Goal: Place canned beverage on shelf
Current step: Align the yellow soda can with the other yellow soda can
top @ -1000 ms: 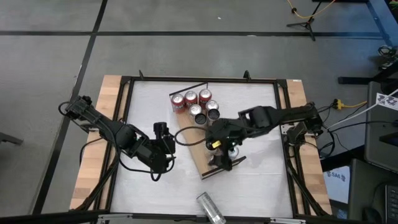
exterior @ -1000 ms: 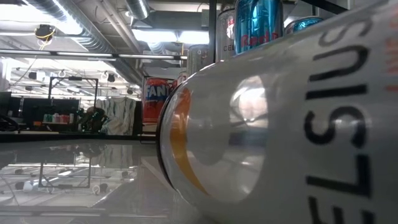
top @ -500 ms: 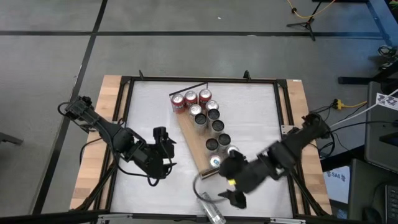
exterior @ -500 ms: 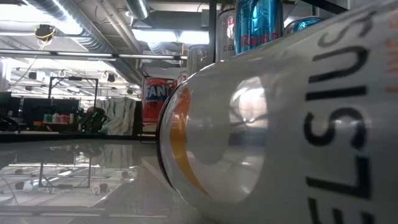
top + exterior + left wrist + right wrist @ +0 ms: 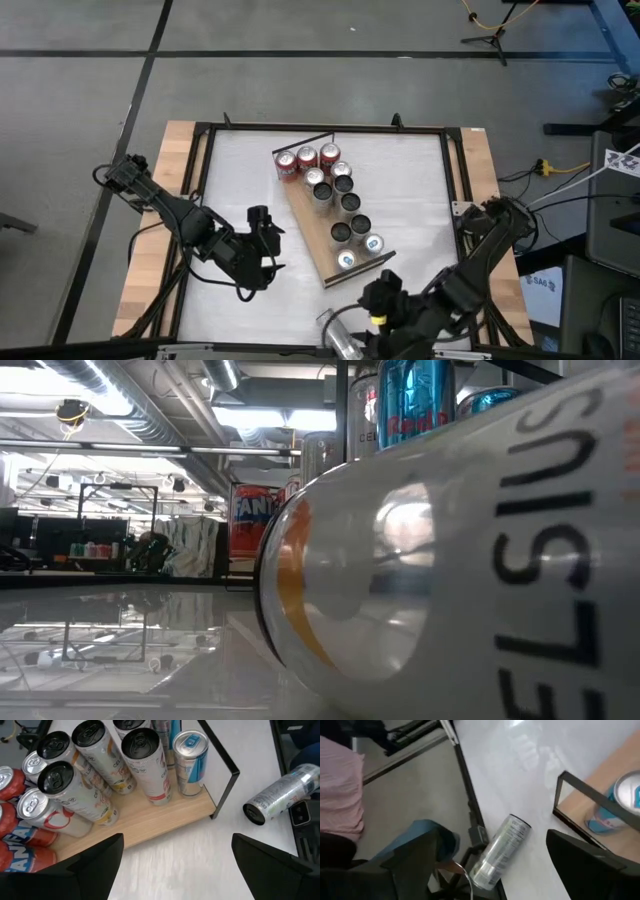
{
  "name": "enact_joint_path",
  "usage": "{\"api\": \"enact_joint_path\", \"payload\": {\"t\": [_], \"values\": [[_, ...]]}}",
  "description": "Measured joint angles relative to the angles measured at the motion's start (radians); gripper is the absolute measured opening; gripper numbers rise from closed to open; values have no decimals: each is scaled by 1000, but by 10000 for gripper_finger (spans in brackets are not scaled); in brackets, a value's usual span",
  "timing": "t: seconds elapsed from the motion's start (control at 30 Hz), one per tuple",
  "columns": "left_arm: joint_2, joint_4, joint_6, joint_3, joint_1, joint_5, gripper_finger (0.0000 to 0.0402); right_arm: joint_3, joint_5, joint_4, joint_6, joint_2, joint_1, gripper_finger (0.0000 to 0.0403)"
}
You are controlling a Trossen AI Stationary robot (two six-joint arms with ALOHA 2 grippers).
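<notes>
The shelf, a light-brown board with a thin black rail at its near end, lies slantwise mid-table. Several cans stand upright on it, red ones at the far end. One silver can lies on its side on the white tabletop by the near edge; it also shows as the can and fills the low view as the can. My right gripper hovers open just beside and above it, and in its wrist view the fingers stand wide on either side, clear of the can. My left gripper waits open left of the shelf.
The table's black frame runs round the white top. A person's pink sleeve and blue trouser leg show just beyond the near edge. Bare tabletop lies between the shelf and the lying can.
My right gripper has swung from over the shelf's near end toward the table's near edge, rolling its wrist as it went, and now stands by the lying can. Its fingers have stayed open. The cans on the shelf have not moved.
</notes>
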Motion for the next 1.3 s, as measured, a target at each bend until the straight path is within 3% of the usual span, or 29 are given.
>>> {"api": "enact_joint_path", "payload": {"t": [0.43,0.6,0.87,1.3], "values": [[0,21,7,0,0,0,363,0,18,15,170,162,2,365],[0,21,8,0,0,0,363,-1,-27,11,236,227,2,365],[0,21,7,0,0,0,363,-1,-68,4,241,297,1,365],[0,21,7,0,0,0,363,-1,1,26,259,368,0,365]]}}
